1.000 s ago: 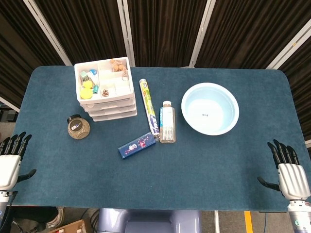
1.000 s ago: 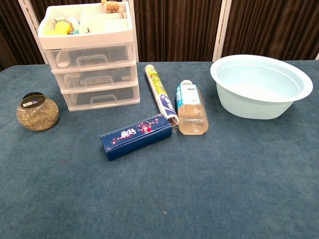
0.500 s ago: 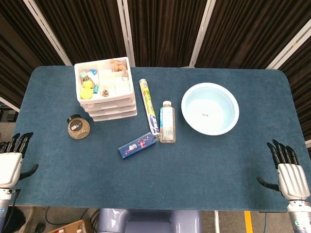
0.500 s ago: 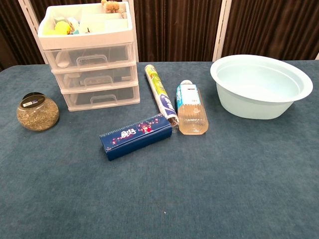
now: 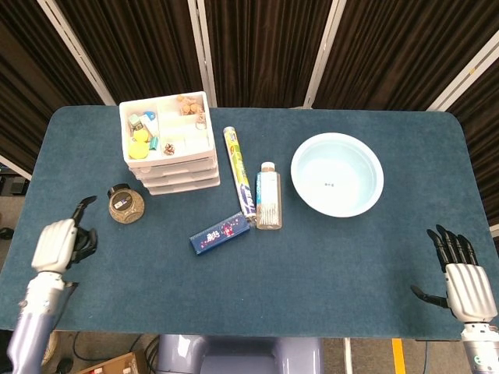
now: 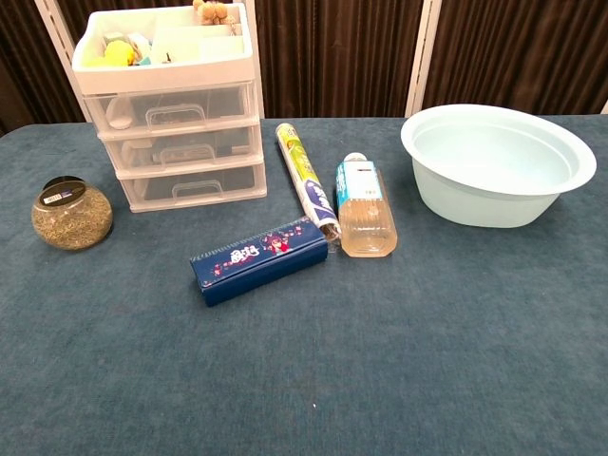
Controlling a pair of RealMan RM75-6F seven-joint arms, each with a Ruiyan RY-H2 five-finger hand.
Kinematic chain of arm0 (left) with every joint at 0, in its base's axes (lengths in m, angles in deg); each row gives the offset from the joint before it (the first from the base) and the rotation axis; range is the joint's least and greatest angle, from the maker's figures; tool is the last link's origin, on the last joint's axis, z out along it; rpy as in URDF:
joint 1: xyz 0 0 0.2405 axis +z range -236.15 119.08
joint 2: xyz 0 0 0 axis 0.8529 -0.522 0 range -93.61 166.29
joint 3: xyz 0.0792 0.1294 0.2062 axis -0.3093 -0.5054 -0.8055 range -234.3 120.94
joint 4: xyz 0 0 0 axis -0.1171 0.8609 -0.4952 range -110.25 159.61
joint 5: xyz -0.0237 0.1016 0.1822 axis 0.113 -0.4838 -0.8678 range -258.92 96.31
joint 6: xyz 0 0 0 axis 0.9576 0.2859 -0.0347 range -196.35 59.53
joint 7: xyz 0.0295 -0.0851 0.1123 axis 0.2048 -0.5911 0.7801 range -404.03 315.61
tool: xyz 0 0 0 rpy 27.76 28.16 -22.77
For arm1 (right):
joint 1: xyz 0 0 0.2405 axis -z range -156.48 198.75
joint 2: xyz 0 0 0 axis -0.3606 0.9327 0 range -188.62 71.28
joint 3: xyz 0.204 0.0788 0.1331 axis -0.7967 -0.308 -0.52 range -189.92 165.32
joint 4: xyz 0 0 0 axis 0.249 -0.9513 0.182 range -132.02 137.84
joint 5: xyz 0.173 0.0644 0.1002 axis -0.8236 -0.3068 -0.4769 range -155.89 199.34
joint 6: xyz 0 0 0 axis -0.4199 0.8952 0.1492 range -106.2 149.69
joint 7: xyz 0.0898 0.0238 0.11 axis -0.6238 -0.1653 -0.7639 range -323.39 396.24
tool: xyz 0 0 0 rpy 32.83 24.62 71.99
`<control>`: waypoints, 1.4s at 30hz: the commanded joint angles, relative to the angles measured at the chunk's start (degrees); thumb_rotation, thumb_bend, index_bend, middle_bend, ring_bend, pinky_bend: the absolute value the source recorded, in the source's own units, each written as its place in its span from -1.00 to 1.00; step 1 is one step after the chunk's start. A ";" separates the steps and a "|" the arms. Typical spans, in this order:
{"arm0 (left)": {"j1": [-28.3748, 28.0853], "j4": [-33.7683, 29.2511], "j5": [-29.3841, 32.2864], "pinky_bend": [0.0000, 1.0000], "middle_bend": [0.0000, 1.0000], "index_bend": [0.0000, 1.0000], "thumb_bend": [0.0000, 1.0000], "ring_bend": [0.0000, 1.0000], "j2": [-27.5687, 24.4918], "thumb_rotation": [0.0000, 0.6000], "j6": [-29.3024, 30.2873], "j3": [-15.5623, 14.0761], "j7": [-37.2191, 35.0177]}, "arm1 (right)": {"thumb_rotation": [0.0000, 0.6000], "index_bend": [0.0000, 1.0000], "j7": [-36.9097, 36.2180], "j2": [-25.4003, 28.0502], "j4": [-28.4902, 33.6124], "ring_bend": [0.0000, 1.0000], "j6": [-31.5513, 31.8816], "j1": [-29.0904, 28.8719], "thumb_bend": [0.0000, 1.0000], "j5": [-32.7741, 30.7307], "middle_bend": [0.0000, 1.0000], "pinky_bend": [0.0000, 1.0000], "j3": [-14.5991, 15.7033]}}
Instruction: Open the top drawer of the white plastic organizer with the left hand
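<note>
The white plastic organizer (image 5: 168,144) stands at the back left of the blue table, with an open tray of small items on top. In the chest view the organizer (image 6: 171,104) shows three drawers, all pushed in; the top drawer (image 6: 176,106) has a clear front with a handle. My left hand (image 5: 61,241) hovers over the table's front left, well short of the organizer and just left of a round jar. Its fingers are loosely bent and hold nothing. My right hand (image 5: 466,280) lies at the front right edge, fingers straight and apart, empty. Neither hand shows in the chest view.
A round jar (image 5: 125,204) of grainy stuff sits in front of the organizer, between it and my left hand. A blue box (image 5: 220,233), a printed roll (image 5: 239,171) and a clear bottle (image 5: 268,196) lie mid-table. A pale blue basin (image 5: 337,174) stands to the right.
My left hand has come in from the left edge onto the table, moving toward the jar, and its fingers have bent. The right hand and all objects stay put.
</note>
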 commanded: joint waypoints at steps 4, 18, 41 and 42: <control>-8.00 -3.87 16.59 0.63 1.00 -0.76 0.38 0.85 7.07 1.00 -4.17 7.16 1.87 | 1.00 -1.00 -0.99 0.30 0.15 -1.00 -0.31 -0.13 -0.69 0.04 -1.00 -1.00 0.01; -19.10 4.08 35.07 0.63 1.00 -0.81 0.38 0.85 17.05 1.00 -6.88 14.59 0.78 | 1.00 -1.00 -2.54 0.66 0.52 -1.00 -1.36 -0.60 -0.69 -0.45 -1.00 -1.00 -0.12; -26.65 15.26 36.82 0.63 1.00 -0.81 0.39 0.85 26.05 1.00 -6.36 16.46 -1.95 | 1.00 -1.00 -4.52 1.35 1.30 -1.00 -1.37 -0.58 -0.69 -0.13 -1.00 -1.00 0.09; -26.90 15.68 36.85 0.63 1.00 -0.81 0.39 0.85 26.36 1.00 -6.55 16.59 -2.06 | 1.00 -1.00 -4.50 1.34 1.33 -1.00 -1.36 -0.57 -0.69 -0.10 -1.00 -1.00 0.10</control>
